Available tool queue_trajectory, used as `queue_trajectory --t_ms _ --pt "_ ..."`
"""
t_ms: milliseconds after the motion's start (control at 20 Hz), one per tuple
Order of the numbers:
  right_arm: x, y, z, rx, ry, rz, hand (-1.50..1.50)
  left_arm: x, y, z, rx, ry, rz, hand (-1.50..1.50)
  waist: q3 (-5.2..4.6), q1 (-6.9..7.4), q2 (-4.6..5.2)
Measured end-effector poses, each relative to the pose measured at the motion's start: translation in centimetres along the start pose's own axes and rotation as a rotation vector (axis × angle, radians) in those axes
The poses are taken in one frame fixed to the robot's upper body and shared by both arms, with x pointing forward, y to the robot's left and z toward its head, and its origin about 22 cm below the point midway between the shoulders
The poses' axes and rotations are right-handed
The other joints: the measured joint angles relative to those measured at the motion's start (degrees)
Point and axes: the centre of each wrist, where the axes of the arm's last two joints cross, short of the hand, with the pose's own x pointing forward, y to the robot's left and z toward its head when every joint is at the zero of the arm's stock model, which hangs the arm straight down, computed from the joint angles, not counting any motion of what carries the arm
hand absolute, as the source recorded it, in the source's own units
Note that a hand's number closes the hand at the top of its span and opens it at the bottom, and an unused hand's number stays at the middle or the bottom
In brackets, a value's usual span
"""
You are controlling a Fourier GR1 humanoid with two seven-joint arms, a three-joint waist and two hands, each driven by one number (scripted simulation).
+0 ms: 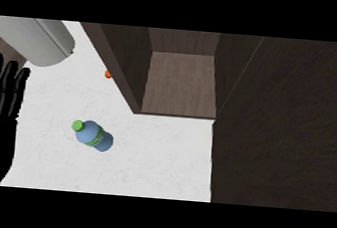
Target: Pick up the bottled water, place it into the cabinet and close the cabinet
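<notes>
Left hand [1, 98] rests at the left edge, fingers straight and empty, so a careless reach could topple the bottle [93, 136] standing alone on the surface [153, 160] near the open cabinet [180, 82].

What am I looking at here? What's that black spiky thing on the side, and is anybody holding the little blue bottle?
You are looking down from a robot's head at a white counter. The black thing is the robot's left hand, resting open at the left edge with its fingers pointing up. It holds nothing. Its right hand is not in the picture. The blue water bottle with a green cap stands alone on the counter. Behind it is a dark wooden cabinet, open. A grey rounded object sits at the top left.
</notes>
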Motion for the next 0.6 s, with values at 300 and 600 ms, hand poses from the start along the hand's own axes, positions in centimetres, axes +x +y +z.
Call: queue_trajectory --t_ms 300,600 --pt "0.7 0.0 2.3 -0.01 0.01 0.006 -1.5 1.3 0.6 1.5 0.059 -0.004 -0.066 -1.5 -1.16 -0.37 -0.36" --pt "2.6 1.5 3.8 0.148 0.058 -0.107 -1.5 2.3 0.0 3.2 0.131 0.114 0.088 -1.5 -1.44 -0.36 -0.52"
